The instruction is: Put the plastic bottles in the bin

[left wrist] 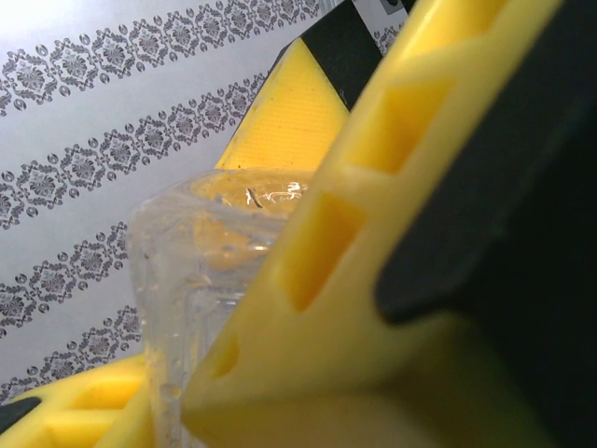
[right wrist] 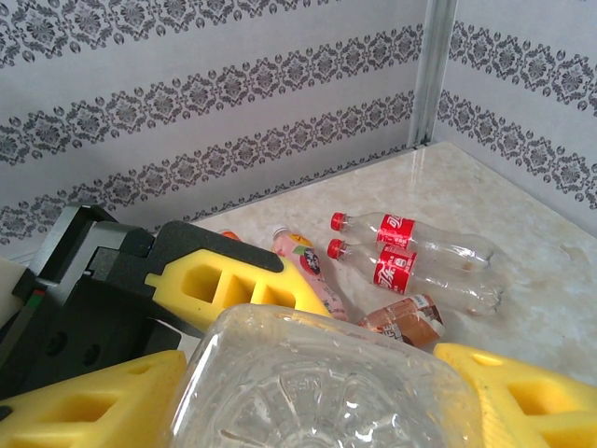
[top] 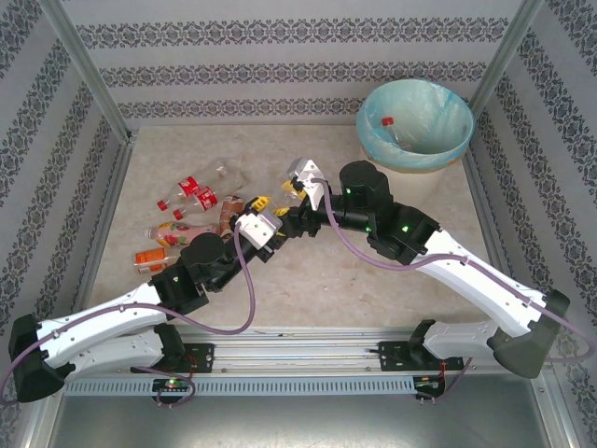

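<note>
The clear bottle [right wrist: 317, 373] sat over mid-table, well apart from the bin [top: 366, 131]. Its base faced the right wrist, and its long axis ran out along those fingers. The right gripper [right wrist: 312, 411] was closed against its sides, and the left gripper [left wrist: 187, 261] pinched it too. This looked like a handover, so the left should let go only once the right's hold was firm.

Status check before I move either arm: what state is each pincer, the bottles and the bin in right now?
Left pincer: shut on clear bottle.
Right pincer: shut on clear bottle.
Bin: upright, lined, one red-capped bottle inside.
Loose bottles: capped, lying on their sides.
</note>
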Motion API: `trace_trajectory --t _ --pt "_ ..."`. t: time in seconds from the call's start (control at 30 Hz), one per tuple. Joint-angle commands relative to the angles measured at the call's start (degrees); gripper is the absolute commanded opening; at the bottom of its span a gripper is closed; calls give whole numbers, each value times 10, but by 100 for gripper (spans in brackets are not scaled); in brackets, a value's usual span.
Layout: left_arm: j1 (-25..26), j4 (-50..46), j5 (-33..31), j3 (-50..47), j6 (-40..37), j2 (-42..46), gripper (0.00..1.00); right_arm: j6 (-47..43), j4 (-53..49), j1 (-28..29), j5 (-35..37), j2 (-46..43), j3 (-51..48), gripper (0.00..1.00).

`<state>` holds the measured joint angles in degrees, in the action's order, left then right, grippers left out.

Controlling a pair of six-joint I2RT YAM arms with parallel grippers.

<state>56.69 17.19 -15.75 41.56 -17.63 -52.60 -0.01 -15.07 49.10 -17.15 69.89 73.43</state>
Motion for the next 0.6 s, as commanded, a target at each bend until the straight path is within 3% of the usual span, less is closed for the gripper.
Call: trace_trajectory --t 0.0,0.2,0.4,0.57 --pt "6 41 11 0 8 -5 53 -8 -8 -4 36 -34 10 43" --pt "7 30 48 19 21 -26 76 -29 -1 -41 143 -83 12 38" --pt "7 36 55 21 41 -30 85 -70 -15 -82 183 -115 30 37" --pt "7 -43 104 61 68 -56 88 -128 -13 -127 227 -123 73 37"
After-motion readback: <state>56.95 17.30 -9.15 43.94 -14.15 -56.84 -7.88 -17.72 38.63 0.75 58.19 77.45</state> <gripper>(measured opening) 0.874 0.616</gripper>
